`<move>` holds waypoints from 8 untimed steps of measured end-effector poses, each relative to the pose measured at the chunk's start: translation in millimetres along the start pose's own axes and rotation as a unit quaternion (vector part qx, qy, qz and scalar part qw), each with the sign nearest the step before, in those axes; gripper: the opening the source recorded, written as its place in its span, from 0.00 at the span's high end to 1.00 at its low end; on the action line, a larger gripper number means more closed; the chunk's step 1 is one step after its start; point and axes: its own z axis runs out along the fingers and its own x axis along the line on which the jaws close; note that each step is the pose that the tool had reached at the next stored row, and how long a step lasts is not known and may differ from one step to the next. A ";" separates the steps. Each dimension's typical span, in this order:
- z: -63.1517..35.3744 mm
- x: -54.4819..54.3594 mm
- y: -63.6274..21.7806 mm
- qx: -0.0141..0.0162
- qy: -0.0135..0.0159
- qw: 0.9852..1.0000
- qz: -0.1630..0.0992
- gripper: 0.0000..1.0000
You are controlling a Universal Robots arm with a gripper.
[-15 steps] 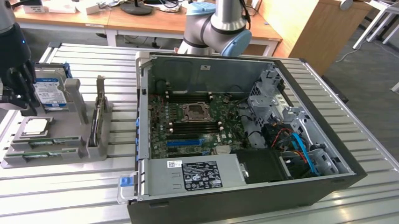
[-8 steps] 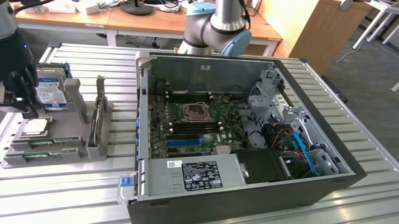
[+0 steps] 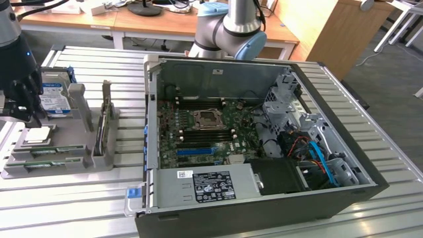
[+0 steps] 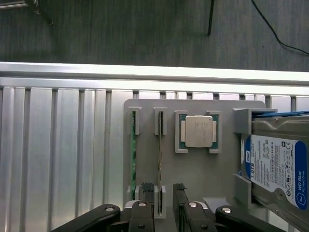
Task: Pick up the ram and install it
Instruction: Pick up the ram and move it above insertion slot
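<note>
Gripper spread, seemingly straddling ram.

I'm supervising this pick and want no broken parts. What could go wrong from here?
The open gripper hangs over one ram stick in the grey holder. A second stick stands in the next slot, so a finger may strike it on descent. The processor lies on the other side and could be nudged.

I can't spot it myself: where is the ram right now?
Two ram sticks stand in slots of the grey holder at the exterior view's left, beside the CPU, outside the computer case.
</note>
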 end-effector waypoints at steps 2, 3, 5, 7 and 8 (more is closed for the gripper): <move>0.0 0.0 0.0 0.000 0.000 1.000 0.000 0.70; 0.0 0.0 0.0 0.000 0.000 1.000 0.000 0.70; 0.1 0.0 0.0 0.000 0.000 1.000 0.000 0.70; 0.1 0.0 0.0 0.000 0.000 1.000 0.000 0.70; 0.3 0.4 -0.1 0.000 0.000 1.000 0.000 0.70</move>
